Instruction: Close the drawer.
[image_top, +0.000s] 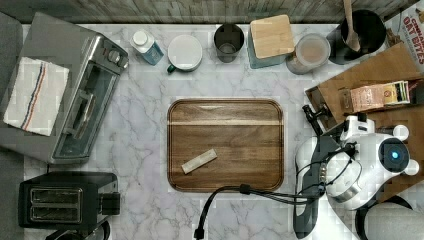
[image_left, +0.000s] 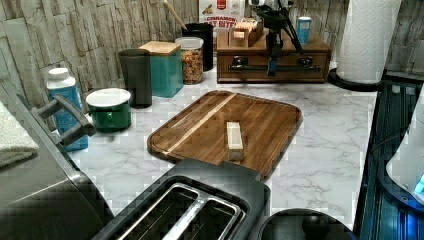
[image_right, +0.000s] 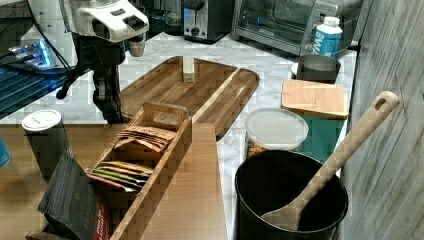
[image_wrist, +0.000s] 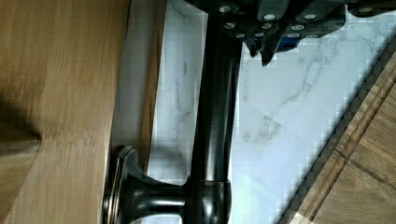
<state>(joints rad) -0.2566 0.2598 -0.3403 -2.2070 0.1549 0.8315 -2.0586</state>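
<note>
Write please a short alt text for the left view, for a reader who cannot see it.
A wooden drawer unit stands at the back of a marble counter, the robot's dark tool hanging before its front handle. Nearer lies a wooden tray holding a small block.

A: Any readable text? Quick.

B: Cereal box (image_top: 411, 22) at the top view's upper right corner: "OAT BITES" in red letters, with part of a word above it cut off.

A: Same box elsewhere?

B: Yes, left view, the box (image_left: 221, 11) stands behind the wooden unit. "CINNAMON" above "OAT BITES", partly hidden by things in front. Small red logo on top, unreadable.

A: The bottle?

B: Blue-and-white bottle (image_right: 327, 36) in the right view has lettering running down its side; can't make the word out.

A: Tea packets, toaster, oven?

B: Print on the packets (image_top: 379, 96) is too small to read. Nothing legible on the appliances.
</note>
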